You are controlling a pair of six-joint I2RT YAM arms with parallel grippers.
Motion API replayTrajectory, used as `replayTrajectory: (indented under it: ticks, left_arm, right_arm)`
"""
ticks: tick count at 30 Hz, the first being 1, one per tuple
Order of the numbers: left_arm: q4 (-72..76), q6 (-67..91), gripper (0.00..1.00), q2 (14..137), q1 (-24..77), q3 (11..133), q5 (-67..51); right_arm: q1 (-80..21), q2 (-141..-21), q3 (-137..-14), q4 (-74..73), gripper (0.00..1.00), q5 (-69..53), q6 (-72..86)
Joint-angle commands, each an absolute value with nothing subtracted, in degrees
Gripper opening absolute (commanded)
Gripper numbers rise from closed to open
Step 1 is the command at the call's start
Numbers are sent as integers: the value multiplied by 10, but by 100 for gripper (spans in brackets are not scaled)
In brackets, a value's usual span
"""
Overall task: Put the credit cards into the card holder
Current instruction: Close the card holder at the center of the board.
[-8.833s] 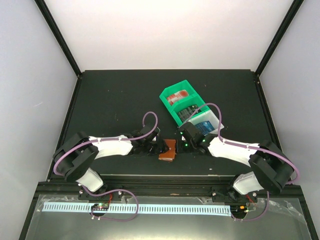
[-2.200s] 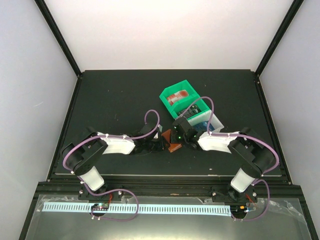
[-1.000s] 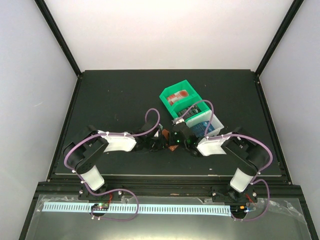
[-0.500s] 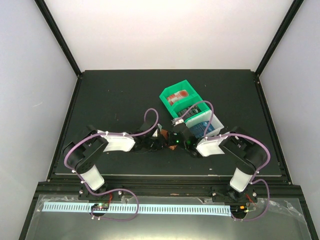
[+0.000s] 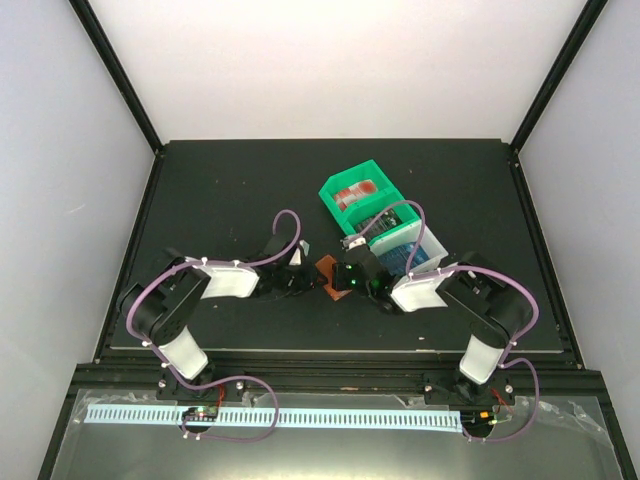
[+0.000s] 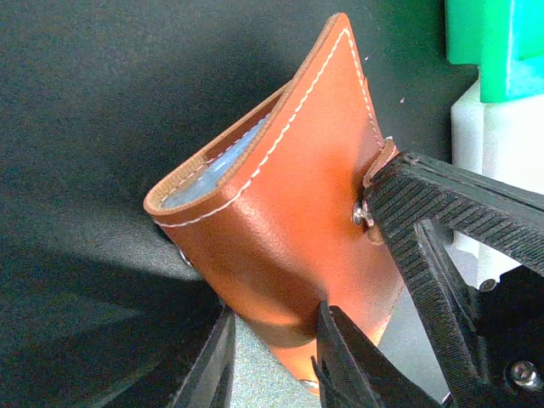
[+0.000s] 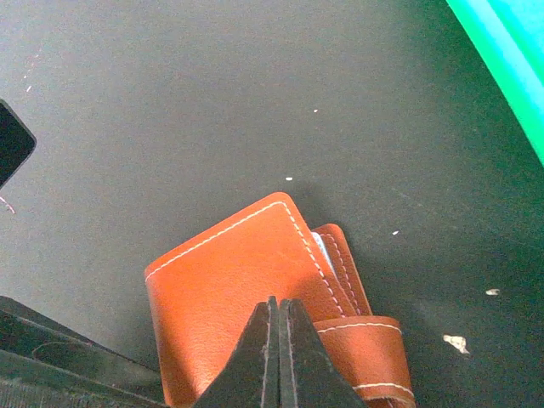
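- The left gripper point(image 5: 305, 280) reaches in from the left over the black table point(image 5: 220, 200). Its two fingers are clamped on the lower edge of the card holder point(image 6: 289, 221), one on each face, so it is grasping the holder.
- The card holder sits between the two grippers, near the middle of the table and in front of the bins. It is brown leather with white stitching. It is held tilted, with its mouth spread open toward the upper left in the left wrist view.
- A pale blue card edge point(image 6: 212, 166) shows inside that open mouth.
- The right gripper point(image 7: 279, 340) comes in from the right with its fingers clenched flat together and nothing visible between them. Its tip rests against the holder beside the strap and snap.
- The green bin point(image 5: 372, 166) stands behind and to the right of the holder. A red card point(image 5: 355, 192) lies in its far compartment.
- The white bin point(image 5: 438, 246) touches the green bin's near right side and holds blue cards point(image 5: 415, 254).
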State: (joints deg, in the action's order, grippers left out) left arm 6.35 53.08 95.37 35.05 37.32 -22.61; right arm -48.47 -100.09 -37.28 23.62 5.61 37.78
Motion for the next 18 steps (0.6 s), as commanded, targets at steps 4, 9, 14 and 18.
replayTrajectory:
  ticks: [4, 9, 14, 18]
  left_arm:
    - [-11, 504, 29, 1013, 332, 352, -135]
    - [-16, 496, 28, 1028, 332, 369, -139]
    - [-17, 490, 28, 1040, 331, 379, -144]
    - [-16, 488, 27, 1048, 331, 382, -148]
  right_arm:
    - [-508, -1070, -339, 46, 1, 9, 365]
    - [-509, -1076, -333, 44, 1, 6, 373]
    - [-513, -1084, -333, 37, 1, 0, 374]
    - [-513, -1097, -341, 27, 1, -8, 374]
